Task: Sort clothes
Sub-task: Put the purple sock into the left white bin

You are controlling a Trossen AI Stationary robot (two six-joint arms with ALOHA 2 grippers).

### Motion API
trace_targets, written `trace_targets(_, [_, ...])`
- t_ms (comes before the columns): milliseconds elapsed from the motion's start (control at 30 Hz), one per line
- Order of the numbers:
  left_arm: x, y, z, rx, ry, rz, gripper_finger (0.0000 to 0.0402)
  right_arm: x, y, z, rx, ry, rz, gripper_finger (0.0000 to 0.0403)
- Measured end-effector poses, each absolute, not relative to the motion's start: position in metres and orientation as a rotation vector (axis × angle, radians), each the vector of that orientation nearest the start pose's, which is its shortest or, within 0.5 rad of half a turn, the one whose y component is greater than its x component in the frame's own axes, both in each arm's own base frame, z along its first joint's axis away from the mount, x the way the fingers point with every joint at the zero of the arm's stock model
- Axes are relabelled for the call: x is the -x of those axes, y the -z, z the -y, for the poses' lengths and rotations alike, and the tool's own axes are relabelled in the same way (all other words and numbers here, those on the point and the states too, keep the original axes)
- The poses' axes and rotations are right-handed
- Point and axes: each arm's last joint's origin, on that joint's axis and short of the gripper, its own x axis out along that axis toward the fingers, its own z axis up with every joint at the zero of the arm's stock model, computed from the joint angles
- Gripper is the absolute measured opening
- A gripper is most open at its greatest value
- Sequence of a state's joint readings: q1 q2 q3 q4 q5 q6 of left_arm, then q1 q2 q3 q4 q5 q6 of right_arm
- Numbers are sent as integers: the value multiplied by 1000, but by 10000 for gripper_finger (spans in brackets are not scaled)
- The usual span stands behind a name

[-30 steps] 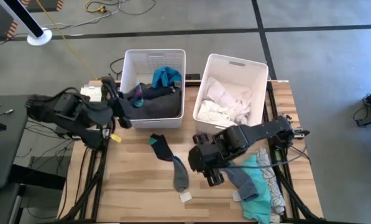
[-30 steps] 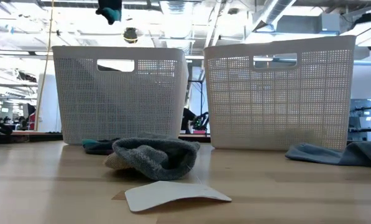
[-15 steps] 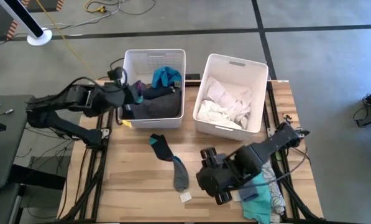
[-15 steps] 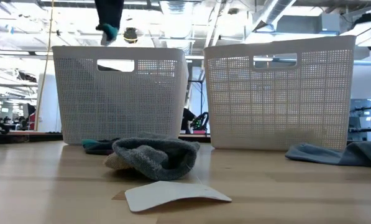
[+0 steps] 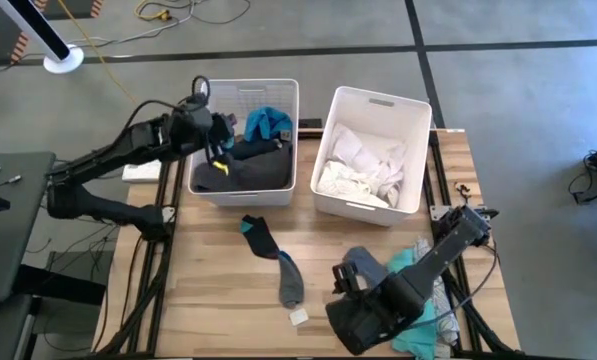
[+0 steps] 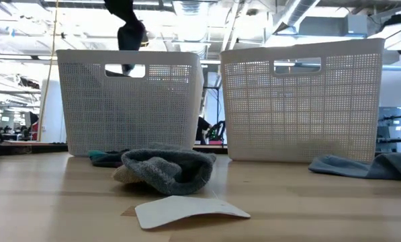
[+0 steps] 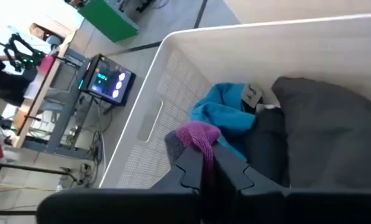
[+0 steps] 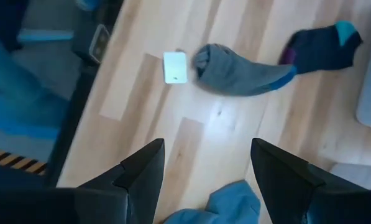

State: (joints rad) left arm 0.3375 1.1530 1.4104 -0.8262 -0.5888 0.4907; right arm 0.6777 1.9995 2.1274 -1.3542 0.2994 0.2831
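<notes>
Take the left bin [image 5: 246, 95] as your landmark: a white perforated bin at the back of the wooden table [image 5: 218, 290], with a second white bin [image 5: 378, 110] just beside it holding white garments [image 5: 363, 165]. Inside the left bin you have a blue garment [image 5: 266, 122] toward its far wall and a dark grey garment [image 5: 253, 170] filling most of the floor. In front of that bin, on the bare wood, lie a navy sock with a teal toe [image 5: 256, 234] and, farther toward the front edge, a grey sock [image 5: 290, 280], touching end to end; a small white card [image 5: 299, 316] sits just beside the grey sock. Well off toward the second bin's side of the table is a heap of blue and teal clothes [image 5: 418, 290], with a patterned white piece [image 5: 440, 300] under it.

Your left gripper [image 5: 214, 140] hangs over the left bin's left side, fingers clamped together on a dark sock with a purple end [image 7: 196, 138] that dangles above the clothes inside.

Your right gripper [image 5: 350, 284] is at the front of the table beside the blue heap, jaws spread wide with nothing between them; the grey sock lies ahead of its fingers [image 8: 141, 177].
</notes>
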Motion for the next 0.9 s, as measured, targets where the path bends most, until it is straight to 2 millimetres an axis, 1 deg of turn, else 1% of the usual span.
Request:
trace_targets(300, [-187,-401,-132,-463,-794,-792,6,-303,-319,-250,407,7,-1125,253])
trace_targets(400, [-183,-394,-142,-424,-763,-788,6,-303,-311,-250,442,76,-1105,253])
trace_targets(500, [-183,-391,-147,-387,-707,-725,6,-303,-301,-246,523,193,-1051,253])
trace_targets(600, [-184,-391,-148,-354,-613,-662,6,-305,-295,-240,646,331,-954,252])
trace_targets(700, [-185,-395,-147,-341,-556,-589,6,-307,-298,-226,741,481,-844,246])
trace_targets(800, [-185,-396,-147,-356,-565,-590,6,-310,-311,-207,722,561,-805,235])
trace_targets(900, [-182,-395,-152,-393,-654,-643,6,-315,-318,-191,686,601,-808,223])
